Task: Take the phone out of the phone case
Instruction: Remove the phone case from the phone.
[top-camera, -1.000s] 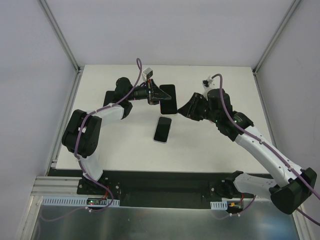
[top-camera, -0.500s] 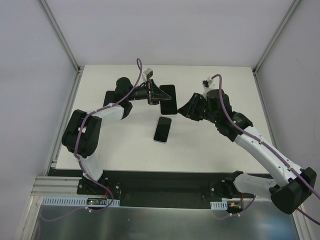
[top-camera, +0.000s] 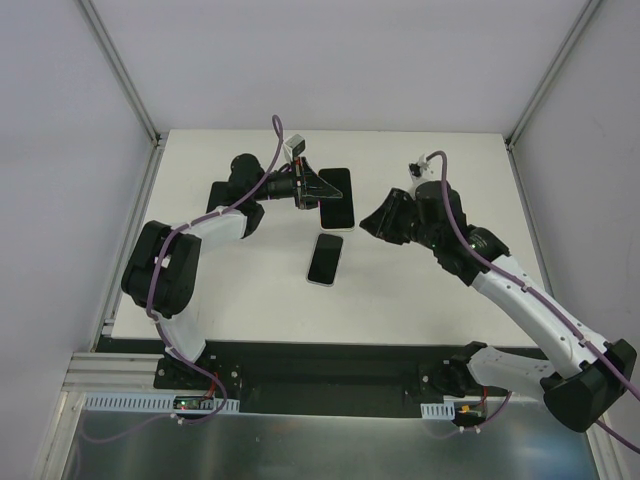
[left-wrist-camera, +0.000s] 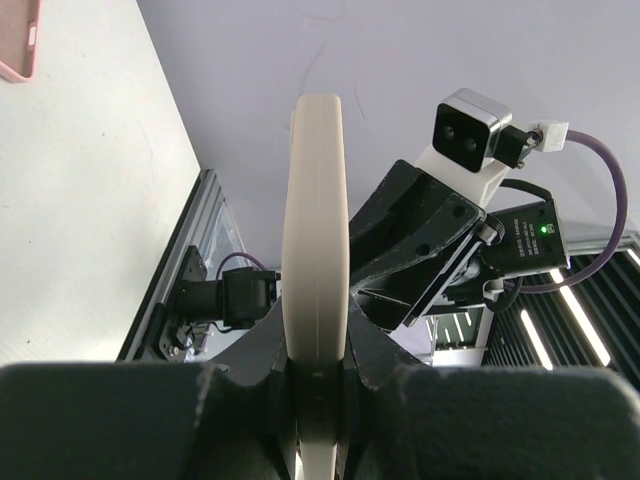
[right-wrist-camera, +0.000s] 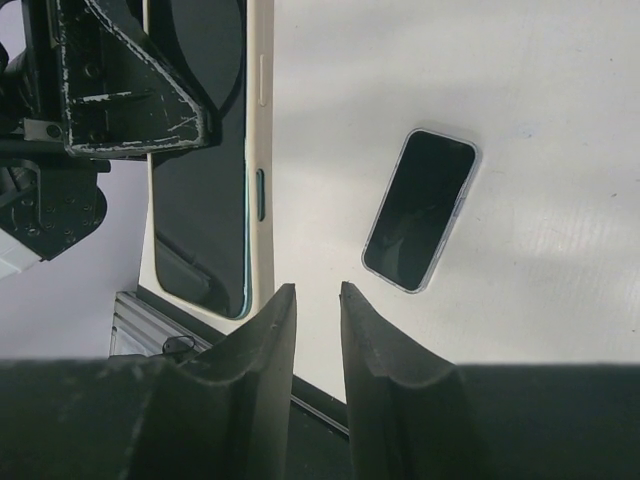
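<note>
While left hand (top-camera: 316, 188) clamps cased phone (top-camera: 339, 202), right hand (top-camera: 367, 224) just beside

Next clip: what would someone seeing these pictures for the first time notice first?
The cream-cased phone with a dark screen stands out, clamped across its faces by the left tool over the far middle of the white table. The right tool hovers just to its right, fingers narrowly parted and empty. A second dark-screened phone with a pale rim lies flat on the table, nearer the arm bases.
</note>
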